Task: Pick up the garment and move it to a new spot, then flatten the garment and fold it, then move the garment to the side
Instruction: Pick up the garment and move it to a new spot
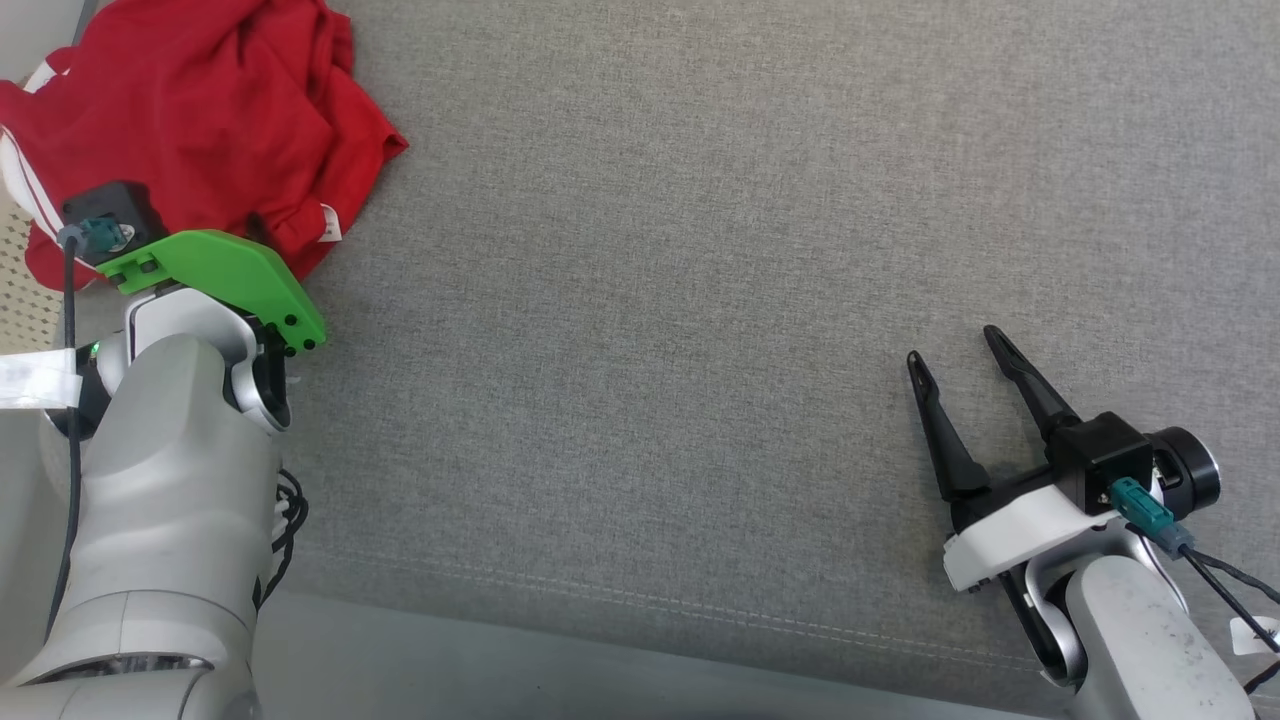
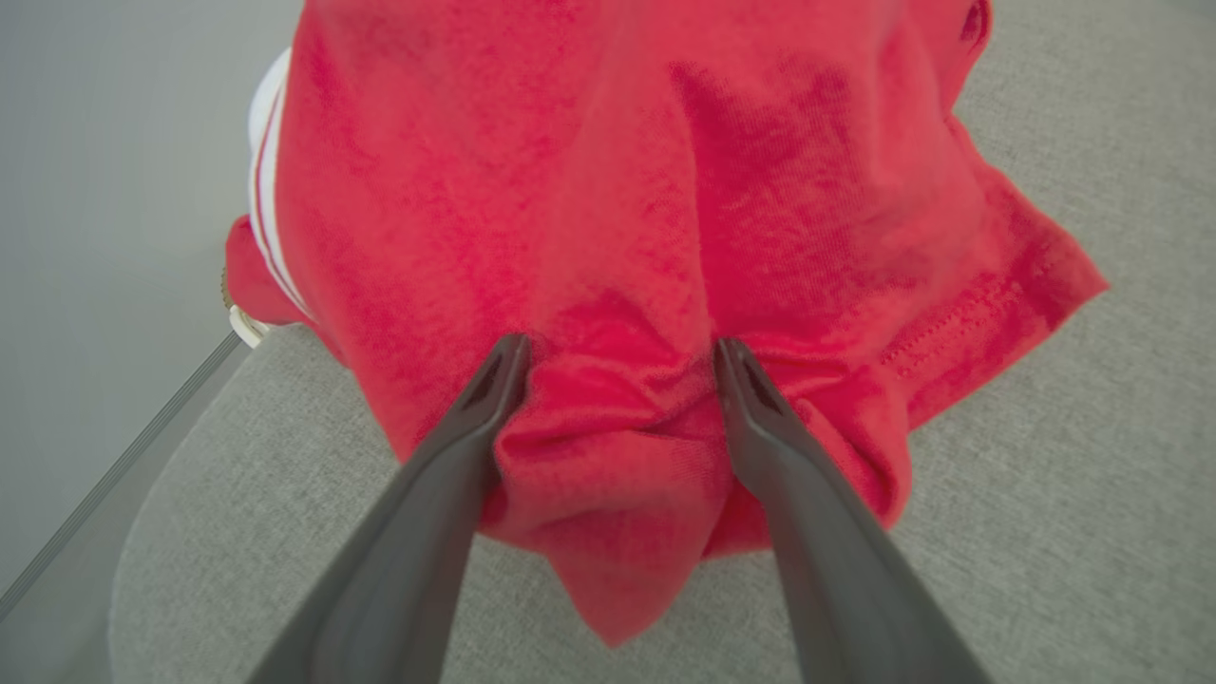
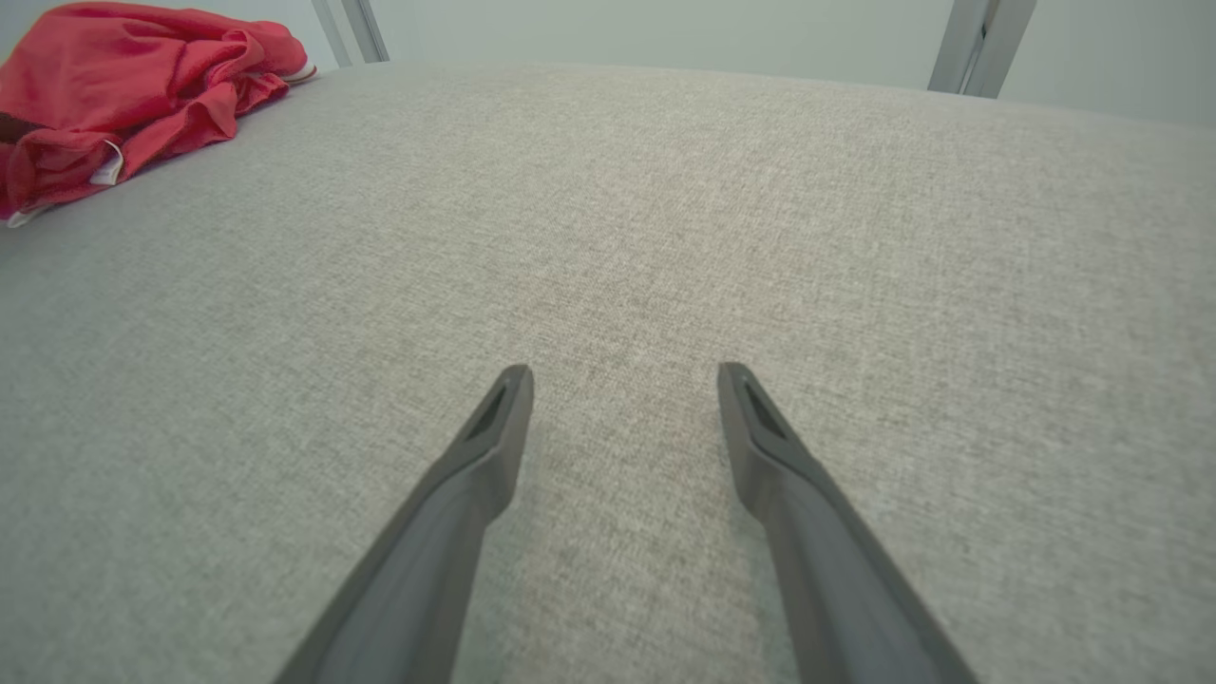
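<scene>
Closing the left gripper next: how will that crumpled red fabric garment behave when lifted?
Probably floppy: the red garment lies in soft folds, so it should drape and hang. Likely light, the knit looks thin. A fold sits between the open left gripper fingers, so a pinch may catch few layers and the rest drag on the grey cloth surface.

Legible text: none.
White tag (image 1: 329, 223) on the red garment (image 1: 200, 110), far left corner of the grey fabric surface (image 1: 700, 250): too small to read.
White tape strip (image 1: 30, 378), left edge: no lettering discernible.
White cable label (image 1: 1255, 635), right edge: unreadable.
</scene>
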Motion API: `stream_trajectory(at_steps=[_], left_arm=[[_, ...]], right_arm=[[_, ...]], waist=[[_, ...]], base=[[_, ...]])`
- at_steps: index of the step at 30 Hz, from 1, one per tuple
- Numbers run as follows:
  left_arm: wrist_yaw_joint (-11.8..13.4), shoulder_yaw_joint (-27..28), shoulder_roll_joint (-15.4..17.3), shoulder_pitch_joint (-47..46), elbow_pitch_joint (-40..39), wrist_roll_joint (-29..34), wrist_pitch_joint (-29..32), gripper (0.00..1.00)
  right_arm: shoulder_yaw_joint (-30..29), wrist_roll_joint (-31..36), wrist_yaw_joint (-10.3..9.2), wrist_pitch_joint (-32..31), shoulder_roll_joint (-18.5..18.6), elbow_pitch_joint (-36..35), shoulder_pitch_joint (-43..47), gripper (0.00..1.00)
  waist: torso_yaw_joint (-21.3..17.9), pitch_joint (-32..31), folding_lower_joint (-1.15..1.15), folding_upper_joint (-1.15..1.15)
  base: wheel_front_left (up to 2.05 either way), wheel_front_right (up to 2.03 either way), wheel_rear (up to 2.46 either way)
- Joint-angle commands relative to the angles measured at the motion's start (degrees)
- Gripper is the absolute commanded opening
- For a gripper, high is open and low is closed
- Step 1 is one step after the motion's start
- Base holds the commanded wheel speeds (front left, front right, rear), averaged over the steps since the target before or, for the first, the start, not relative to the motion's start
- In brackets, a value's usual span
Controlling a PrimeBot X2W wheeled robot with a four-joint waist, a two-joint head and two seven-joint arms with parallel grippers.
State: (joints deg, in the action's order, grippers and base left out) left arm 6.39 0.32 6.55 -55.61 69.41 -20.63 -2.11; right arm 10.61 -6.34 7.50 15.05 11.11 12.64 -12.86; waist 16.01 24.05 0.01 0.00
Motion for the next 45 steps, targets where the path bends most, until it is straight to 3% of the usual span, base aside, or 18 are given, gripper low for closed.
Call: stream_trajectory(at_steps=[1,6,7,8,9,19,30,41,45], left_arm=[[-0.2,-0.1,0.5,-0.7,0.6,0.3,-0.3,1.0],[0.1,-1.1,1.1,-0.1,2.6,0.7,-0.4,1.0],[0.0,-1.2,1.2,-0.1,2.8,0.7,-0.6,0.7],[-0.5,-1.3,1.4,0.0,2.8,0.7,-1.2,0.15],[-0.8,-1.4,1.5,0.0,2.9,0.7,-1.9,0.0],[-0.9,0.3,2.4,2.1,-0.2,-0.7,-12.8,0.0],[-1.4,5.5,3.4,10.8,-21.3,1.3,-13.1,0.0],[-3.3,8.0,4.1,14.5,-34.2,4.5,-13.1,0.0],[-2.8,7.3,3.8,15.2,-38.8,6.2,-13.1,0.0]], right_arm=[[0.0,-0.2,-0.01,0.2,0.4,0.1,-0.7,1.0],[0.4,-0.6,-0.02,0.2,0.5,0.0,-0.3,1.0],[0.5,-0.6,-0.02,0.2,0.5,0.0,-0.3,1.0],[0.5,-0.6,-0.02,0.2,0.5,0.0,-0.2,1.0],[0.6,-0.6,-0.01,0.2,0.5,0.0,-0.2,1.0],[0.7,-0.9,-0.02,0.2,-0.5,0.6,0.8,1.0],[1.6,-1.6,-0.01,0.2,-2.5,1.3,1.6,1.0],[1.3,-2.0,-0.01,0.2,-4.9,1.5,2.1,1.0],[0.9,-2.3,-0.01,0.2,-5.9,1.4,2.5,1.0]], waist=[[-0.3,0.0,-0.01,0.0],[-0.9,-0.1,-0.01,0.0],[-1.0,-0.1,-0.01,0.0],[-1.1,-0.2,-0.01,0.0],[-1.2,-0.2,-0.01,0.0],[-1.3,-3.5,-0.01,0.0],[-1.9,-8.0,-0.01,0.0],[-4.5,-11.2,-0.01,0.0],[-6.0,-12.3,-0.01,0.0]], base=[[0.0,0.0,0.0],[0.0,0.0,0.0],[0.0,0.0,0.0],[0.0,0.0,0.0],[0.0,0.0,0.0],[0.0,0.0,0.0],[0.0,0.0,0.0],[0.0,0.0,0.0],[0.0,0.0,0.0]])
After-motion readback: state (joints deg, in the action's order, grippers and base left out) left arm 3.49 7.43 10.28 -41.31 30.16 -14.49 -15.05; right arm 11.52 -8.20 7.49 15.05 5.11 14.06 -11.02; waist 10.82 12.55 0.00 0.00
